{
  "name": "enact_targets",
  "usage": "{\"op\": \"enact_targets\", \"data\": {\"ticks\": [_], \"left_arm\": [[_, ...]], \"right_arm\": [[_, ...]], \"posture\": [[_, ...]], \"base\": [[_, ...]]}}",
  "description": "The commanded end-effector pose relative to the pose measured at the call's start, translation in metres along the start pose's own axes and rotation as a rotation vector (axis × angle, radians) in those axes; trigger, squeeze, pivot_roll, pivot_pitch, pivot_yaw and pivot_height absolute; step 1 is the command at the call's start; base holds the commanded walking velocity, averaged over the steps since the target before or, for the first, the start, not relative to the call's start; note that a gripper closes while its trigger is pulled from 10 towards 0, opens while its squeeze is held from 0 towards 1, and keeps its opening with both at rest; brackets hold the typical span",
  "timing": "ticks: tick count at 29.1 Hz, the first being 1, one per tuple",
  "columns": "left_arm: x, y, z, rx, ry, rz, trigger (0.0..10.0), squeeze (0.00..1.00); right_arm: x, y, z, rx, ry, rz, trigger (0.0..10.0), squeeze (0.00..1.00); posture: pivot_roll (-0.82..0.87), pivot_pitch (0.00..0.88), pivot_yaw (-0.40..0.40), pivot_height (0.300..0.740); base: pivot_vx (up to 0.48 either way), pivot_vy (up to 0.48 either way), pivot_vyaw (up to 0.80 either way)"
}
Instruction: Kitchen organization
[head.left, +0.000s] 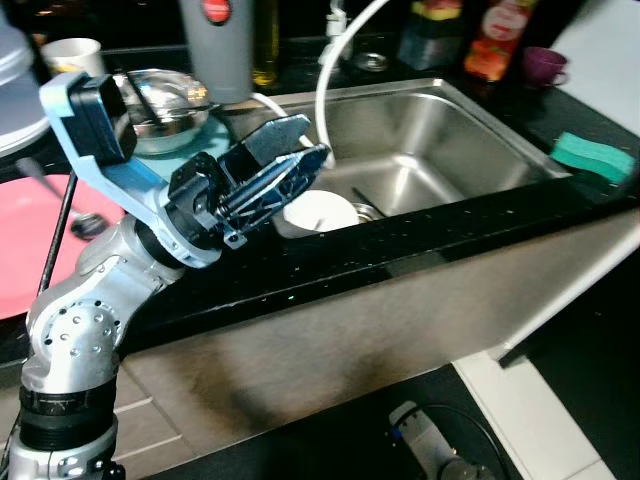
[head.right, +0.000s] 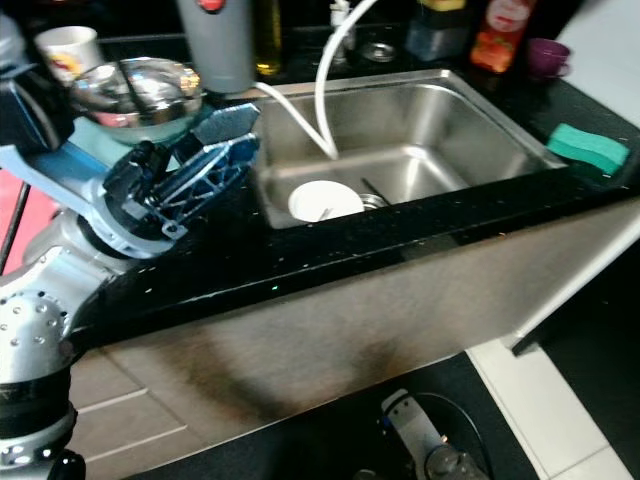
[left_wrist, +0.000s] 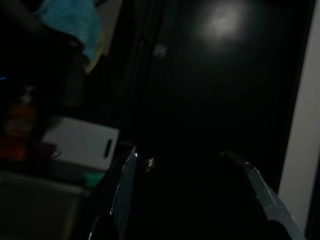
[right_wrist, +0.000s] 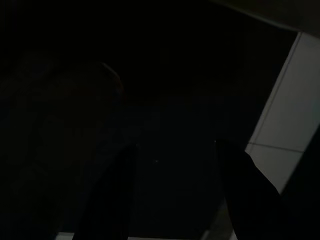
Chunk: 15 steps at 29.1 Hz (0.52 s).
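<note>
A white bowl lies at the near left of the steel sink, beside the drain. My left gripper hovers over the sink's left rim, just above and left of the bowl. Its fingers are open and hold nothing. In the left wrist view the left gripper points at a dark surface with its two fingers spread wide. My right arm hangs low; the right gripper stands open in the dark above the black floor.
A metal bowl with utensils sits on the counter behind my left arm, next to a grey canister and a white cup. A white hose arcs into the sink. A green sponge lies right; bottles and a purple cup stand behind.
</note>
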<state>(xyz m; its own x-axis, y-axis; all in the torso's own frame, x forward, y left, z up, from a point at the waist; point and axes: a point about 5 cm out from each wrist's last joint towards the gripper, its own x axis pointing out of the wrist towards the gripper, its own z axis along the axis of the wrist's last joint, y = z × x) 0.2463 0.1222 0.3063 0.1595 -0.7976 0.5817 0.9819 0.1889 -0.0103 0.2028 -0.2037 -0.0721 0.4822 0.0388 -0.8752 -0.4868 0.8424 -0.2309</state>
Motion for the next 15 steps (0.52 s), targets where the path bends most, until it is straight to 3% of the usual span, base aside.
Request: {"op": "enact_targets", "data": {"ticks": [1,6,7,8,9,13,15], "left_arm": [[0.005,-0.004,-0.006,0.0,0.013,0.037,10.0,0.0],[0.012,-0.004,-0.013,-0.003,0.006,0.095,10.0,0.0],[0.015,0.002,-0.016,0.017,0.001,0.18,10.0,0.0],[0.015,0.002,-0.016,0.017,0.001,0.18,10.0,0.0],[0.015,0.012,-0.019,0.049,0.012,0.295,10.0,0.0],[0.012,0.02,-0.018,0.077,0.013,0.374,10.0,0.0],[0.004,0.032,-0.012,0.119,0.006,0.479,10.0,0.0]], "right_arm": [[0.0,0.003,-0.002,0.011,0.009,0.018,10.0,0.0],[0.0,0.003,-0.003,0.008,0.013,0.025,10.0,0.0],[0.0,0.004,-0.003,0.002,0.017,0.03,10.0,0.0],[0.0,0.004,-0.003,0.002,0.017,0.03,10.0,0.0],[0.0,0.004,-0.004,-0.004,0.021,0.035,10.0,0.0],[0.0,0.004,-0.004,-0.008,0.025,0.037,10.0,0.0],[0.0,0.004,-0.004,-0.014,0.027,0.04,10.0,0.0]], "posture": [[0.07,0.134,-0.071,0.74],[0.07,0.127,-0.073,0.74],[0.07,0.125,-0.074,0.74],[0.07,0.125,-0.074,0.74],[0.08,0.12,-0.077,0.74],[0.08,0.118,-0.077,0.74],[0.08,0.121,-0.077,0.74]], "base": [[0.0,0.0,0.78],[0.0,0.0,0.78],[0.0,0.0,0.78],[0.0,0.0,0.78],[0.0,0.0,0.79],[0.0,0.0,0.78],[0.0,0.0,0.78]]}}
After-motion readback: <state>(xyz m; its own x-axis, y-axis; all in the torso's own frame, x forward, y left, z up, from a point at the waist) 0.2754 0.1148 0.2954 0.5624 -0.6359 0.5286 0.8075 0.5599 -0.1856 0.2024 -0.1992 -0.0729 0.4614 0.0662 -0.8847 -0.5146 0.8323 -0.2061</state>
